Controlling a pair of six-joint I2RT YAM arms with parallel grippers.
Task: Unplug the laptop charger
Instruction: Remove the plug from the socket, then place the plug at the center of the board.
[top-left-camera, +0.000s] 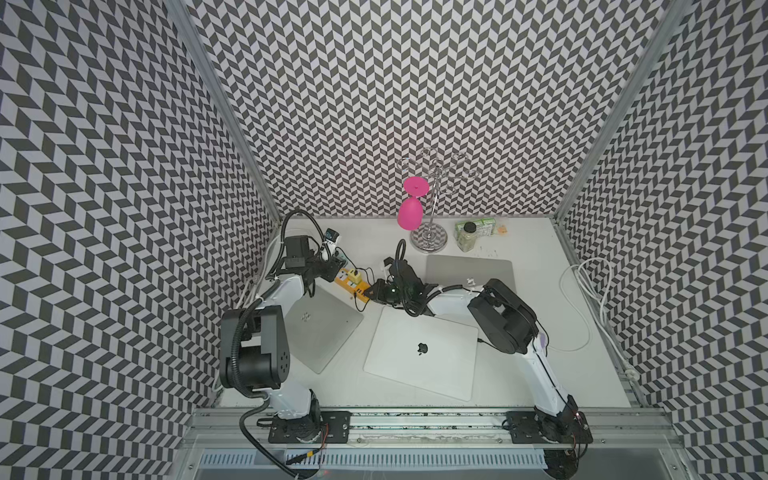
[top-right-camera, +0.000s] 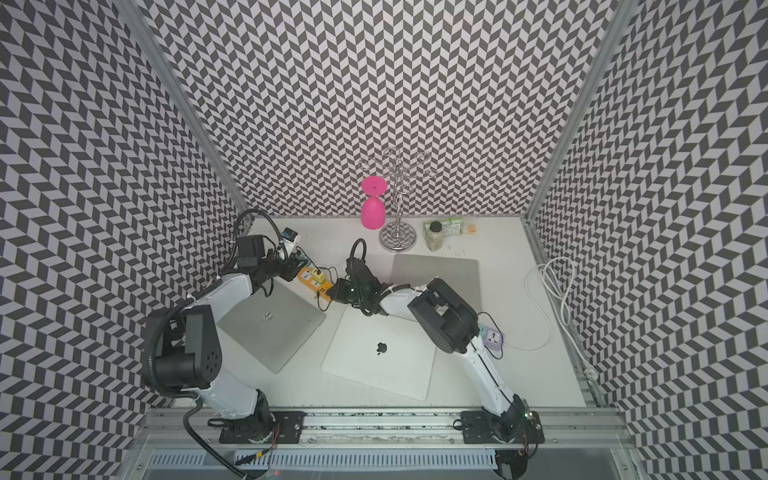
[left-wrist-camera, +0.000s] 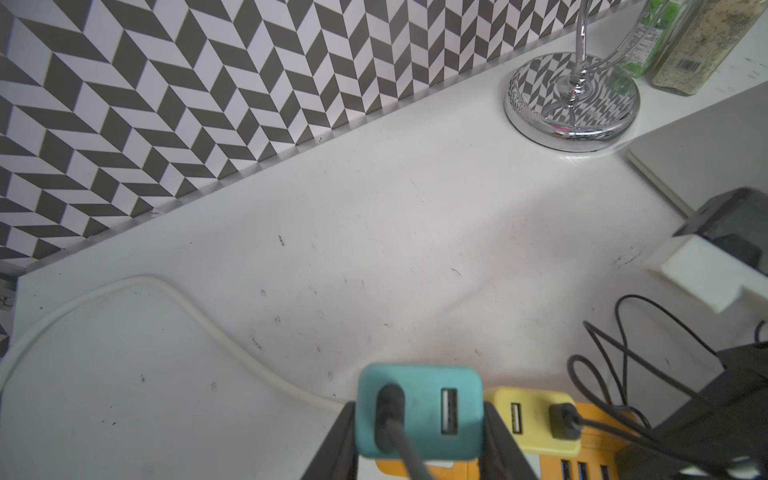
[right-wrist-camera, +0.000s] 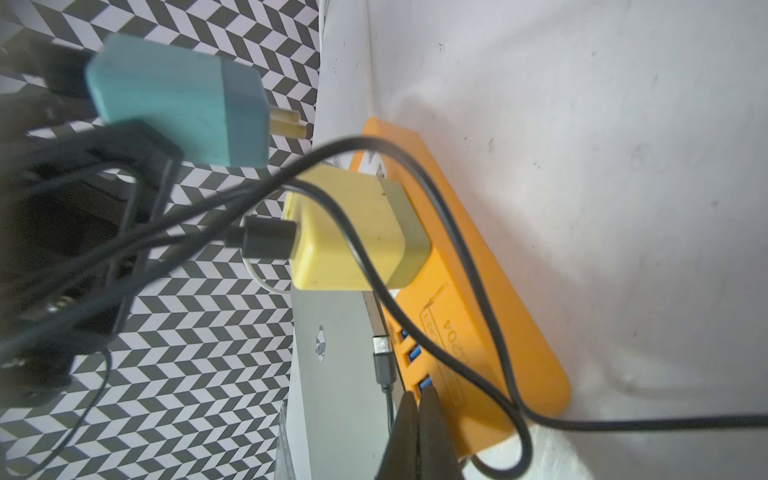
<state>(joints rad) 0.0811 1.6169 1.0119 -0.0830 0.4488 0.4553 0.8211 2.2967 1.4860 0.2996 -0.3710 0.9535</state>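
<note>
The left claw (left-wrist-camera: 419, 440) is partly open and clamped on the teal charger (left-wrist-camera: 419, 409), one dark finger (left-wrist-camera: 332, 449) on each side of its body. A black cable (left-wrist-camera: 395, 436) is plugged into the charger's face, beside a free USB port. In the right wrist view the teal charger (right-wrist-camera: 178, 99) hangs in the air with its brass prongs (right-wrist-camera: 286, 122) bare and clear of the orange power strip (right-wrist-camera: 478, 291), so it is already unplugged. The yellow charger (right-wrist-camera: 353, 232) sits in the strip just beside it, with its own black cable attached.

The right claw (right-wrist-camera: 419, 432) is fully closed with nothing between its fingers. Its tips are at the strip's end, by the blue USB ports; whether they press on it I cannot tell.

In a top view the left arm (top-left-camera: 253, 345) rises from the front rail, folds at a high elbow and reaches to the back-left of the tabletop (top-left-camera: 540, 374), its wrist turned toward the strip (top-left-camera: 353, 286). The right arm (top-left-camera: 503, 316) leans back from its base, and its forearm stretches across the far edge of the Apple laptop (top-left-camera: 424, 353). A second closed laptop (top-left-camera: 320, 328) lies under the left arm, and a third (top-left-camera: 469, 270) behind the right forearm. A chrome glass rack (top-left-camera: 428, 241) stands at the back, holding a pink glass (top-left-camera: 409, 212).
</note>
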